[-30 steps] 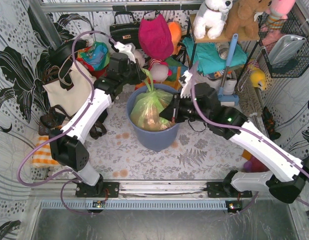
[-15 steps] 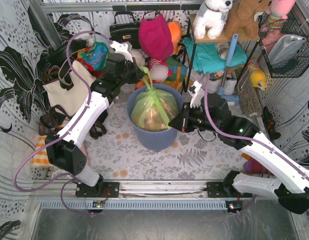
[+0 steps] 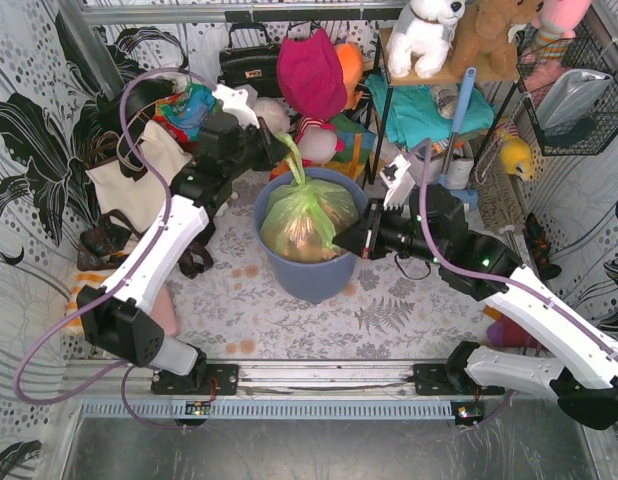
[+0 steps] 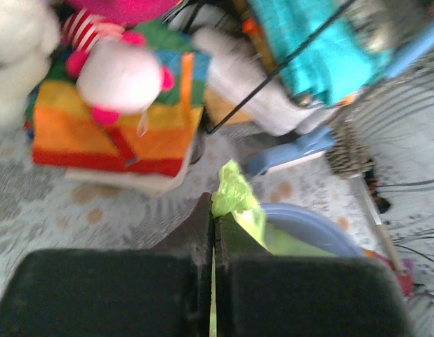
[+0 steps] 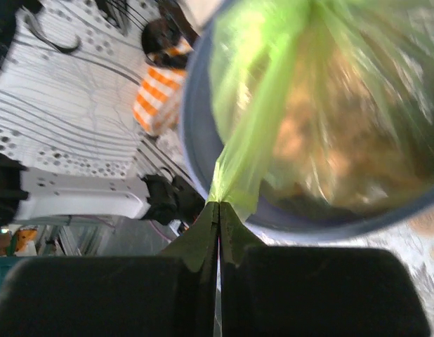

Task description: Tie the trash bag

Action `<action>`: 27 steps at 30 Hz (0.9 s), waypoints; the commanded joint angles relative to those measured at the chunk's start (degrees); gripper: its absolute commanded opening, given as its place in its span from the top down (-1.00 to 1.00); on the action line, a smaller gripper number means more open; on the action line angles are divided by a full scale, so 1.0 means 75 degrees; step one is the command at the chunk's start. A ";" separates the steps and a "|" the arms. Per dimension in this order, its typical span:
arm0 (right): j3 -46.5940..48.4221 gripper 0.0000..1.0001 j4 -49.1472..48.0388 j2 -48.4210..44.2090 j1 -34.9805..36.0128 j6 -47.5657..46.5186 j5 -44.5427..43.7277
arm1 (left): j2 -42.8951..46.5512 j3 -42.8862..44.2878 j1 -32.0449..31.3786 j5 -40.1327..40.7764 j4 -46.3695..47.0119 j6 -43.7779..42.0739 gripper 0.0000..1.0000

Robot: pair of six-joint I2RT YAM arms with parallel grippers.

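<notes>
Left tool (image 4: pixel 213 209), right tool (image 5: pixel 218 209): each closed on stretched lime trash bag (image 3: pixel 307 212) (brown paper (image 3: pixel 301 238) inside).

No legible text, label, brand or number anywhere (wrist views blurred).

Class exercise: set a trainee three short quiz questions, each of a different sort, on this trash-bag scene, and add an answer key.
1. True or false: the trash bag sits inside the blue-grey bin.
2. What is the left gripper shut on? A) the bin's rim B) a strip of the trash bag rising above the bin C) nothing
3. Fill in: the right gripper pinches a stretched flap of the bag, with its jaws ____.
Key: 1 true; 2 B; 3 shut.
</notes>
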State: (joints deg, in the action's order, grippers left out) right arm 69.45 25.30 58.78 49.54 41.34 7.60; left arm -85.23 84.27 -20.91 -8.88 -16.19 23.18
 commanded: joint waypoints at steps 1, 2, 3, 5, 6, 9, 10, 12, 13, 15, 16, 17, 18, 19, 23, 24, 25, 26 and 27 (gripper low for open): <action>0.0841 1.00 -0.1405 0.0247 0.0022 0.0018 -0.0166 | 0.0591 0.0570 0.0027 -0.1532 0.1381 0.0161 1.00; 0.0997 1.00 -0.1597 0.0353 0.0027 0.0010 -0.0172 | 0.0653 0.0568 0.0024 -0.1900 0.1553 0.0229 1.00; 0.1078 1.00 -0.1779 0.0447 0.0025 -0.0001 -0.0185 | 0.0723 0.0530 0.0018 -0.2312 0.1751 0.0319 1.00; 0.1217 1.00 -0.2089 0.0599 0.0024 -0.0035 -0.0332 | 0.0844 0.0345 0.0004 -0.3185 0.2186 0.0519 1.00; 0.1287 1.00 -0.2206 0.0679 0.0027 -0.0087 -0.0447 | 0.0898 0.0247 -0.0004 -0.3626 0.2434 0.0642 1.00; 0.1439 1.00 -0.2542 0.0877 0.0028 -0.0220 -0.0979 | 0.1067 -0.0134 -0.0083 -0.4549 0.3297 0.0959 1.00; 0.1483 1.00 -0.2664 0.0927 0.0028 -0.0278 -0.1139 | 0.1136 -0.0255 -0.0108 -0.4747 0.3519 0.1063 1.00; 0.1621 1.00 -0.2784 0.1055 0.0026 -0.0432 -0.1410 | 0.1237 -0.0429 -0.0130 -0.5019 0.3842 0.1194 1.00; 0.1696 1.00 -0.2812 0.1121 0.0025 -0.0512 -0.1558 | 0.1283 -0.0492 -0.0139 -0.5106 0.3946 0.1230 1.00; 0.1774 1.00 -0.2899 0.1211 0.0019 -0.0630 -0.1953 | 0.1332 -0.0540 -0.0153 -0.5291 0.4040 0.1224 1.00; 0.1778 1.00 -0.2980 0.1220 0.0019 -0.0675 -0.2132 | 0.1349 -0.0564 -0.0157 -0.5376 0.4072 0.1216 1.00; 0.1779 1.00 -0.3120 0.1222 0.0016 -0.0715 -0.2272 | 0.1376 -0.0590 -0.0165 -0.5411 0.4089 0.1205 1.00; 0.1785 1.00 -0.3271 0.1212 0.0016 -0.0758 -0.2387 | 0.1398 -0.0620 -0.0165 -0.5389 0.4083 0.1171 1.00; 0.1821 1.00 -0.3410 0.1225 0.0017 -0.0796 -0.2450 | 0.1419 -0.0654 -0.0166 -0.5334 0.4019 0.1116 1.00; 0.2386 1.00 -0.3618 0.1496 0.0016 -0.1077 -0.2461 | 0.1427 -0.0720 -0.0165 -0.5179 0.3816 0.0941 1.00; 0.2523 1.00 -0.3681 0.1548 0.0016 -0.1114 -0.2436 | 0.1427 -0.0735 -0.0166 -0.5173 0.3821 0.0941 1.00; 0.2641 1.00 -0.3716 0.1584 0.0016 -0.1155 -0.2423 | 0.1433 -0.0745 -0.0164 -0.5168 0.3822 0.0941 1.00; 0.2755 1.00 -0.3735 0.1626 0.0013 -0.1206 -0.2424 | 0.1443 -0.0756 -0.0165 -0.5158 0.3841 0.0935 1.00; 0.2874 1.00 -0.3726 0.1661 0.0014 -0.1249 -0.2405 | 0.1455 -0.0762 -0.0166 -0.5147 0.3845 0.0930 1.00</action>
State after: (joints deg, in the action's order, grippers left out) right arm 86.56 2.20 70.65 49.52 34.79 -9.10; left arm -75.68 79.11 -21.82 -46.54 9.26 31.05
